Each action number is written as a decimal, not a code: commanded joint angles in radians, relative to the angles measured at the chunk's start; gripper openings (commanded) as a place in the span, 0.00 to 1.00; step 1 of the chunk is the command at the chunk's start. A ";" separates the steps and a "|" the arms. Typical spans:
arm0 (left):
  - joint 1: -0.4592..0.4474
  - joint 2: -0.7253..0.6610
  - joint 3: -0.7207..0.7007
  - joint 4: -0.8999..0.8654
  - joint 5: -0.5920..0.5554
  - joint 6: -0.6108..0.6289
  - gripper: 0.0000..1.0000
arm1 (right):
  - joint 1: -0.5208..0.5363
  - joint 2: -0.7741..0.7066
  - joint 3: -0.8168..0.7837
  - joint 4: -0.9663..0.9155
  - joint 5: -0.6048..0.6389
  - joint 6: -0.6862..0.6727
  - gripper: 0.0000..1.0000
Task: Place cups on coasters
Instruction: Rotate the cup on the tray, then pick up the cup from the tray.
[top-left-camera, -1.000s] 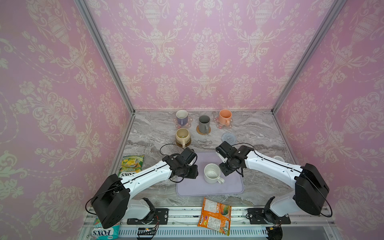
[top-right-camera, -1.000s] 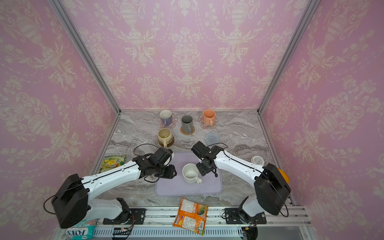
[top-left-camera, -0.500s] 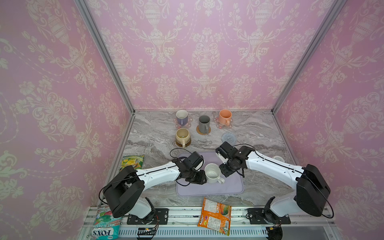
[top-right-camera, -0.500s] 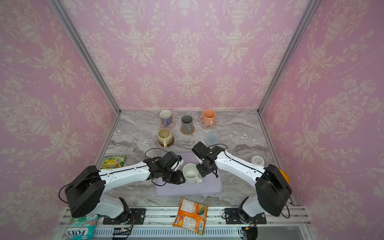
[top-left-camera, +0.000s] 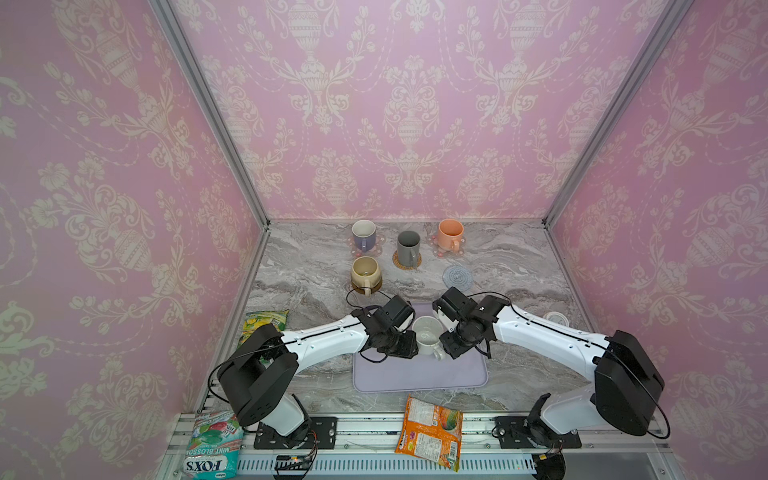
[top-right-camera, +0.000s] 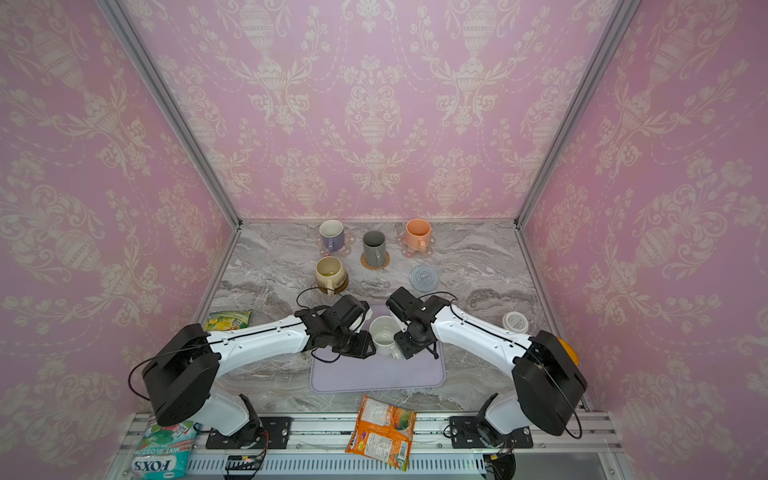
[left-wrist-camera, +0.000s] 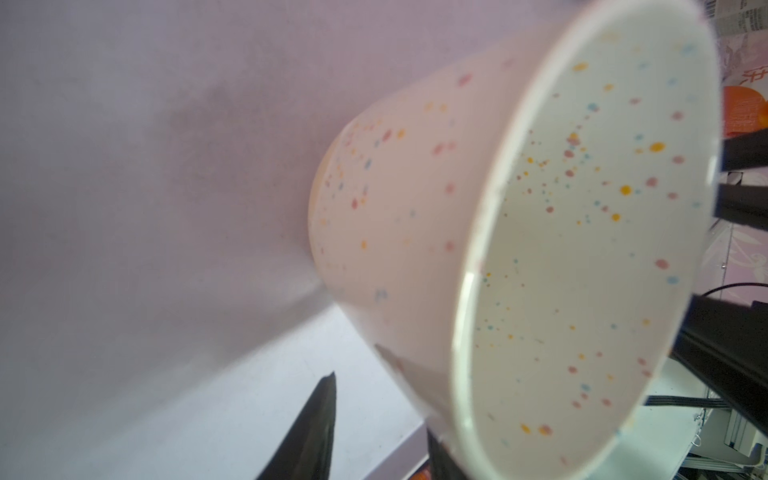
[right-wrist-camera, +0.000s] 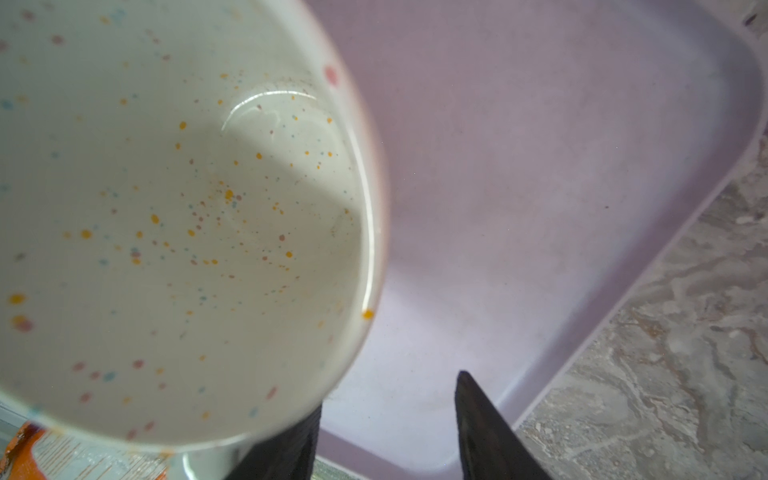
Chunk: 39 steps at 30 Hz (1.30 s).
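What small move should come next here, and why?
Probably shift the right tool so the wall of the speckled white mug sits between its open fingers: the mug stands ungripped on the lavender tray, and only the grey-blue coaster is bare.

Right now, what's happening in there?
The lavender mug, dark grey mug, peach mug and beige mug each sit on a coaster at the back; the grey-blue coaster is bare. The speckled white mug stands on the lavender tray between the left end effector and the right end effector. Both have open jaws, and neither is closed on it.
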 joint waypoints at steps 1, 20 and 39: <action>0.012 0.009 0.040 -0.014 -0.046 0.033 0.39 | 0.003 -0.031 -0.013 0.002 0.009 0.014 0.54; 0.057 -0.137 0.036 -0.169 -0.158 0.099 0.39 | 0.003 -0.248 -0.072 0.089 -0.111 -0.058 0.54; 0.128 -0.315 0.015 -0.228 -0.293 0.096 0.41 | 0.010 -0.176 -0.069 0.079 -0.155 -0.016 0.54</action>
